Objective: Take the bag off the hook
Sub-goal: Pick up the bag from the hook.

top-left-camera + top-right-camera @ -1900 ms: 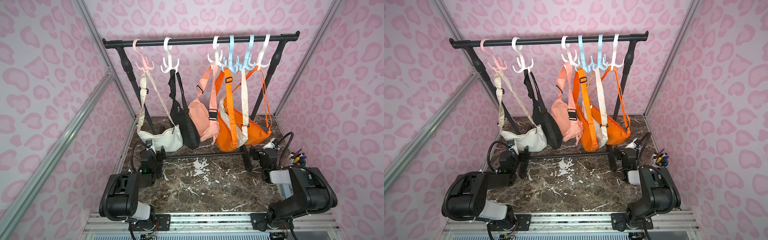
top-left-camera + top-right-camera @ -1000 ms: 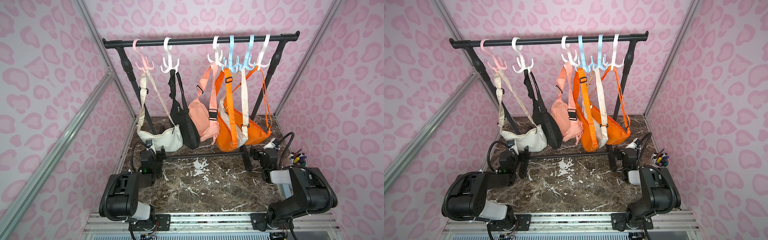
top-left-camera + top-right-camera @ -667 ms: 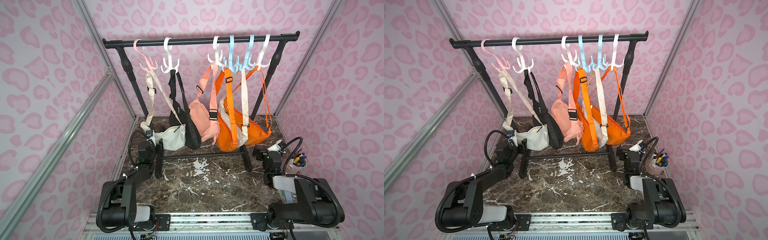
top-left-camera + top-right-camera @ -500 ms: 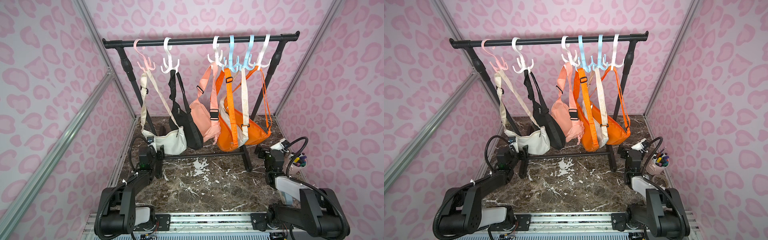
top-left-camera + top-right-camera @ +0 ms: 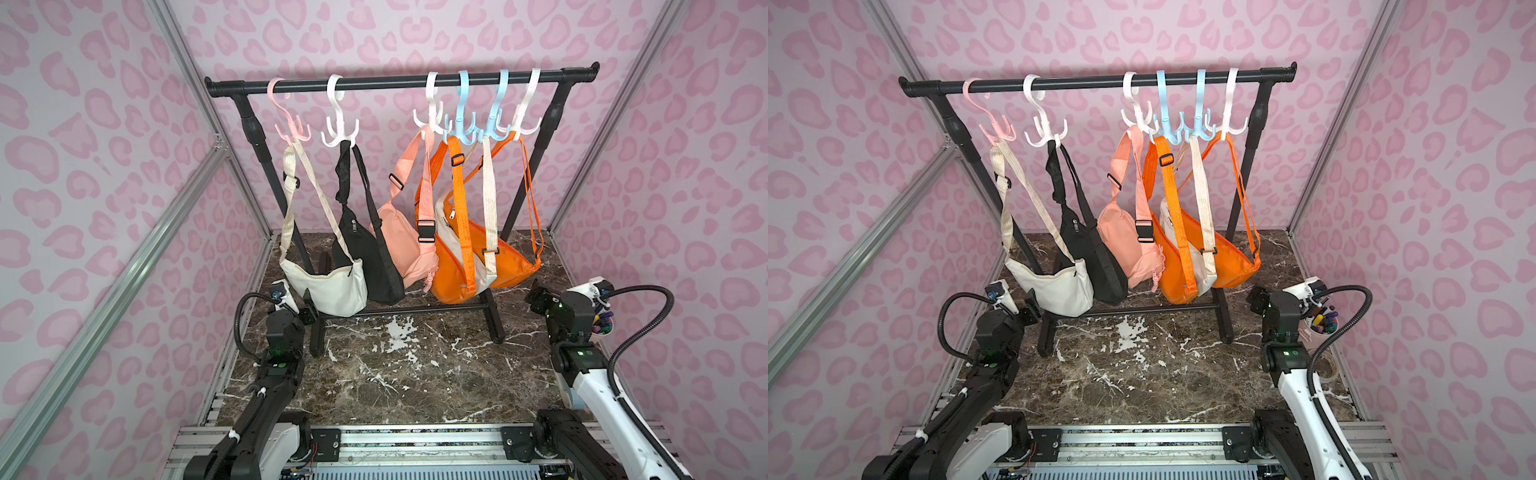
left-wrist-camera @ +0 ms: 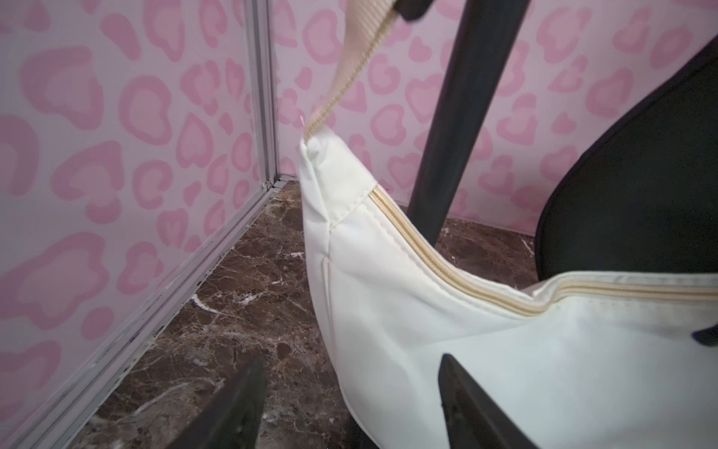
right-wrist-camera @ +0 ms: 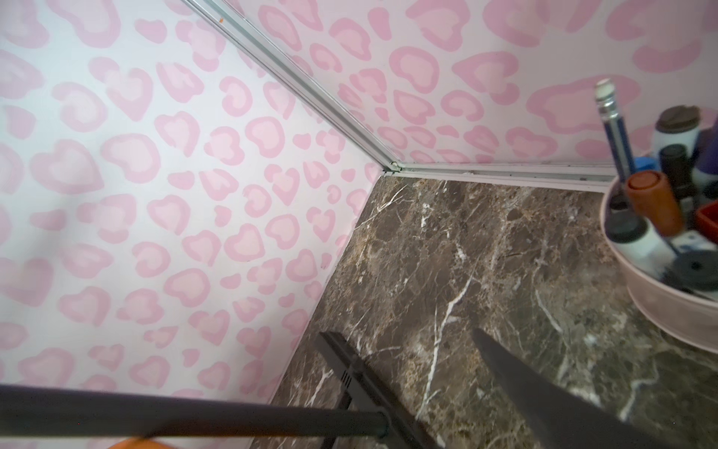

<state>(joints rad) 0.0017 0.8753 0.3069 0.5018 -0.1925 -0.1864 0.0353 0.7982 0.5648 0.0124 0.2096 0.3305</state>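
Several bags hang from hooks on a black rail [image 5: 374, 83]. At the left end a white bag [image 5: 328, 286] [image 5: 1054, 286] hangs by its beige strap from a pink hook [image 5: 286, 120]. My left gripper [image 5: 309, 311] [image 5: 1032, 309] is low beside that bag's left end. In the left wrist view the left gripper [image 6: 351, 359] is open, the white bag [image 6: 427, 311] has its lower corner between the jaws, and one finger [image 6: 466, 400] stands in front of the fabric. My right gripper [image 5: 536, 297] [image 7: 400, 334] is open over bare marble, right of the rack.
A black bag [image 5: 374, 257], a peach bag [image 5: 399, 237] and orange bags [image 5: 453, 274] hang close together to the right of the white one. The rack's floor bar [image 5: 399, 309] and feet stand on the marble. A pink cup of pens [image 5: 602, 330] [image 7: 660, 291] sits by the right wall.
Both arms have lifted their grippers. The white bag swung right and has come back. Both grippers have narrowed a little, the left one more.
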